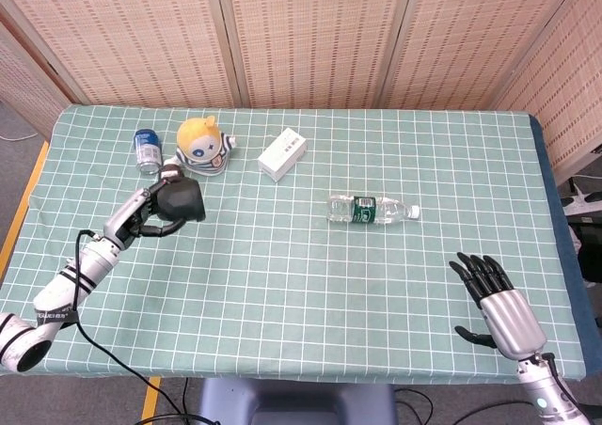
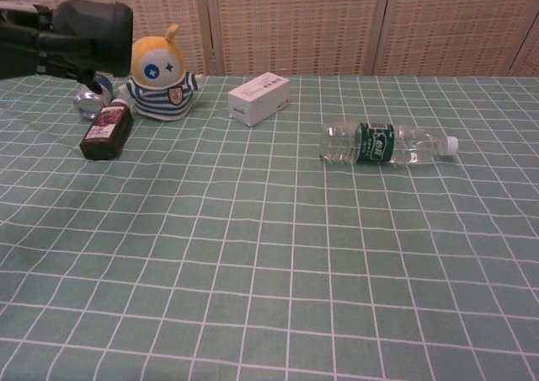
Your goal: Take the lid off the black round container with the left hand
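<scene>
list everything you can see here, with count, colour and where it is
black round container: 1, black, held above the table's left part
plush toy: 1, yellow and white, far left
can: 1, blue, left of the plush toy
dark bottle: 1, dark red, lying in front of the can
box: 1, white, far centre
water bottle: 1, clear with green label, lying at centre
tablecloth: 1, green checked
left hand: grips the container
right hand: fingers spread, near right corner

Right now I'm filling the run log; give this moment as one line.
left hand: holds black round container aloft | lid: cannot tell | right hand: open, idle
</scene>
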Controlling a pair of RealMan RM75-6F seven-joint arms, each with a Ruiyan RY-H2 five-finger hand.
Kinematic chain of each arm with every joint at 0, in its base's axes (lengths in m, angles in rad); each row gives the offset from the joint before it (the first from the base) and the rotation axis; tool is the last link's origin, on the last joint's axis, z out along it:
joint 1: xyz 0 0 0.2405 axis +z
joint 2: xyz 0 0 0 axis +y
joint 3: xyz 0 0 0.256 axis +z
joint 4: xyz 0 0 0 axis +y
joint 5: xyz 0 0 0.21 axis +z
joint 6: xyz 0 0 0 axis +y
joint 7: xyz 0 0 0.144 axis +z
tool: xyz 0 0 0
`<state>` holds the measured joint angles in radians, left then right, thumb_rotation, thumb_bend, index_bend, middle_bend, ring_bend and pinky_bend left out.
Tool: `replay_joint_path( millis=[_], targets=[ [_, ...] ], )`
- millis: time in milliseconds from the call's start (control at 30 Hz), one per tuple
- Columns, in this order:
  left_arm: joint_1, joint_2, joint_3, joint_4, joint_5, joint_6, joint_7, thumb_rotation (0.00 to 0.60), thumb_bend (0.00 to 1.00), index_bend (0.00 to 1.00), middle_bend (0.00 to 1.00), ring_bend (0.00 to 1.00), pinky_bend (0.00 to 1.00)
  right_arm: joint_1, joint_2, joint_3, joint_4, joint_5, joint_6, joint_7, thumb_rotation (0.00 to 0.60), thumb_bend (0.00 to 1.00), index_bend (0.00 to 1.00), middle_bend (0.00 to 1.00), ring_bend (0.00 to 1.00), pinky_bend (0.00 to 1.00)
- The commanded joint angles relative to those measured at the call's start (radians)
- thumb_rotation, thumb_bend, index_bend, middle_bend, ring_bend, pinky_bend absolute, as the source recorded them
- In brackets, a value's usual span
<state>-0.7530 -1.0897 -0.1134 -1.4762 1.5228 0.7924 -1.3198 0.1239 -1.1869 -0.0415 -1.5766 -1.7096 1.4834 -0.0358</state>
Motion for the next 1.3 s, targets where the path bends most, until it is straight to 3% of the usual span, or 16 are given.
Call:
replay_joint_path(
  millis=[33, 100, 133, 267, 300, 333, 367, 400, 467, 500, 600, 633, 800, 967, 1100, 1300],
  targets=[
    [-0.104, 0.074, 0.108, -0.005, 0.108, -0.221, 0.208, 0.6, 0.35, 0.77, 0.79, 0.52, 0.42, -0.006, -0.007, 0.006, 0.005, 0.0, 0.015, -0.012, 0.6, 0.0, 0.0, 0.0, 0.0, 0.0],
    [-0.124, 0.07, 0.118, 0.027, 0.105, -0.277, 0.407, 0.6, 0.34, 0.77, 0.8, 0.52, 0.42, -0.007, -0.006, 0.005, 0.006, -0.004, 0.019, -0.011, 0.6, 0.0, 0.0, 0.0, 0.0, 0.0],
    [-0.128, 0.064, 0.117, 0.042, 0.084, -0.309, 0.57, 0.6, 0.34, 0.78, 0.81, 0.53, 0.42, -0.008, -0.006, 0.005, 0.004, -0.004, 0.02, -0.01, 0.6, 0.0, 0.0, 0.0, 0.0, 0.0],
    [-0.119, 0.053, 0.106, 0.047, 0.03, -0.321, 0.771, 0.6, 0.34, 0.8, 0.82, 0.53, 0.47, -0.008, -0.005, 0.005, 0.003, -0.004, 0.02, -0.009, 0.6, 0.0, 0.0, 0.0, 0.0, 0.0],
    [-0.116, 0.048, 0.104, 0.053, 0.014, -0.318, 0.873, 0.6, 0.34, 0.81, 0.82, 0.53, 0.48, -0.007, -0.004, 0.005, 0.003, -0.004, 0.019, -0.009, 0.6, 0.0, 0.0, 0.0, 0.0, 0.0],
    [-0.098, 0.034, 0.092, 0.051, -0.05, -0.294, 1.054, 0.6, 0.34, 0.81, 0.83, 0.54, 0.51, -0.007, -0.004, 0.004, 0.003, -0.005, 0.017, -0.009, 0.6, 0.0, 0.0, 0.0, 0.0, 0.0],
    [-0.089, 0.028, 0.09, 0.062, -0.08, -0.252, 1.257, 0.6, 0.34, 0.82, 0.83, 0.55, 0.52, -0.006, -0.003, 0.0, 0.001, -0.007, 0.013, -0.008, 0.6, 0.0, 0.0, 0.0, 0.0, 0.0],
    [-0.06, 0.01, 0.079, 0.049, -0.189, -0.187, 1.496, 0.6, 0.34, 0.82, 0.84, 0.55, 0.53, -0.006, 0.001, 0.0, -0.001, -0.007, 0.013, -0.007, 0.6, 0.0, 0.0, 0.0, 0.0, 0.0],
    [-0.032, -0.022, 0.08, 0.0, -0.398, -0.063, 1.838, 0.6, 0.34, 0.82, 0.84, 0.55, 0.55, -0.007, 0.004, 0.001, -0.004, -0.007, 0.016, -0.007, 0.6, 0.0, 0.0, 0.0, 0.0, 0.0],
    [-0.027, -0.049, 0.088, -0.046, -0.548, 0.048, 2.06, 0.6, 0.34, 0.82, 0.83, 0.56, 0.56, -0.008, 0.006, 0.001, -0.005, -0.008, 0.018, -0.006, 0.6, 0.0, 0.0, 0.0, 0.0, 0.0],
    [-0.046, -0.138, 0.096, -0.158, -0.839, 0.35, 2.502, 0.6, 0.34, 0.82, 0.83, 0.56, 0.57, -0.009, 0.009, -0.001, -0.007, -0.011, 0.019, -0.004, 0.6, 0.0, 0.0, 0.0, 0.0, 0.0],
    [-0.055, -0.162, 0.094, -0.175, -0.887, 0.419, 2.583, 0.6, 0.34, 0.82, 0.83, 0.56, 0.57, -0.009, 0.01, -0.002, -0.009, -0.012, 0.017, -0.001, 0.6, 0.0, 0.0, 0.0, 0.0, 0.0],
    [-0.085, -0.23, 0.065, -0.216, -1.028, 0.593, 2.771, 0.6, 0.34, 0.82, 0.83, 0.57, 0.63, -0.01, 0.016, -0.007, -0.014, -0.021, 0.022, 0.009, 0.6, 0.0, 0.0, 0.0, 0.0, 0.0],
    [-0.093, -0.24, 0.067, -0.244, -1.037, 0.661, 2.82, 0.6, 0.34, 0.82, 0.84, 0.59, 0.65, -0.01, 0.019, -0.009, -0.016, -0.025, 0.022, 0.01, 0.6, 0.0, 0.0, 0.0, 0.0, 0.0],
    [-0.086, -0.212, 0.054, -0.279, -1.044, 0.593, 2.753, 0.6, 0.35, 0.82, 0.84, 0.6, 0.65, -0.011, 0.018, -0.01, -0.016, -0.024, 0.019, 0.008, 0.6, 0.0, 0.0, 0.0, 0.0, 0.0],
    [-0.066, -0.122, 0.02, -0.284, -0.975, 0.333, 2.469, 0.6, 0.35, 0.81, 0.83, 0.59, 0.64, -0.011, 0.016, -0.008, -0.015, -0.02, 0.017, 0.005, 0.6, 0.0, 0.0, 0.0, 0.0, 0.0]
  ],
)
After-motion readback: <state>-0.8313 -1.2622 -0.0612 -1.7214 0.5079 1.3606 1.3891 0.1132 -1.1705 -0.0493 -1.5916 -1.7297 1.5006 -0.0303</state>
